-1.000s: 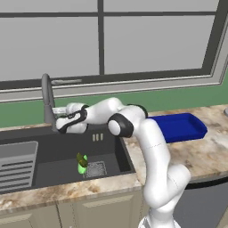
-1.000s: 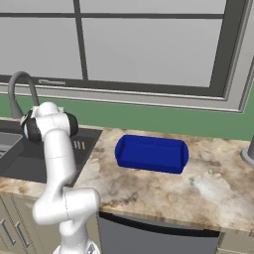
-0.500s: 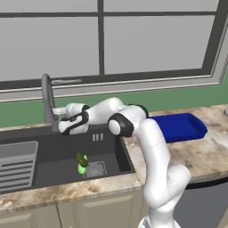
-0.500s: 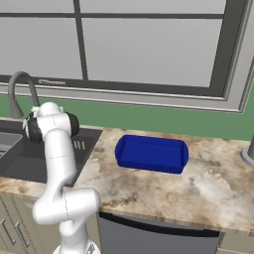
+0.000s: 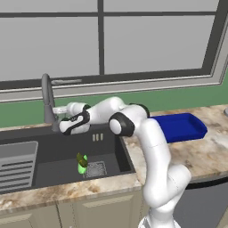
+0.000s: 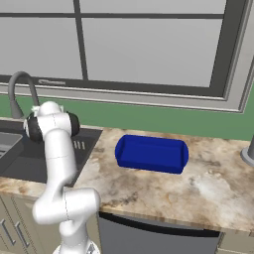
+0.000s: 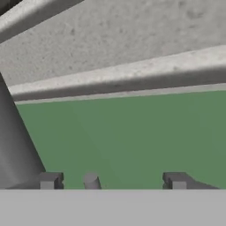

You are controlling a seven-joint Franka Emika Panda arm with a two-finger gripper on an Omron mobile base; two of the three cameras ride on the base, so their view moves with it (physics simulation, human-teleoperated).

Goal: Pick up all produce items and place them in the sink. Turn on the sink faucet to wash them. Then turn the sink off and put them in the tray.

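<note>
The two produce items lie together in the sink (image 5: 58, 153) beside the drain grate (image 5: 95, 169): a lime green one (image 5: 82, 168) and a darker olive one (image 5: 81, 159). My gripper (image 5: 57, 115) reaches left to the base of the sink faucet (image 5: 46, 99), well above the produce. In the hand view my gripper (image 7: 114, 181) is open, its fingertips (image 7: 50, 180) wide apart. The faucet's thick stem (image 7: 13, 145) stands just left of them and a small grey stub (image 7: 91, 180) rises between them. The blue tray (image 5: 178, 127) sits on the counter to the right; nothing lies in it (image 6: 151, 153).
A grey ribbed rack (image 5: 15, 167) fills the sink's left part. Behind the faucet (image 6: 20, 92) run a green wall and the window sill. A grey object (image 6: 248, 153) stands at the counter's far right edge. Marbled counter (image 6: 149, 186) lies in front of the tray.
The gripper's fingers have opened wide beside the faucet. The arm has hardly moved, and the produce lies where it was.
</note>
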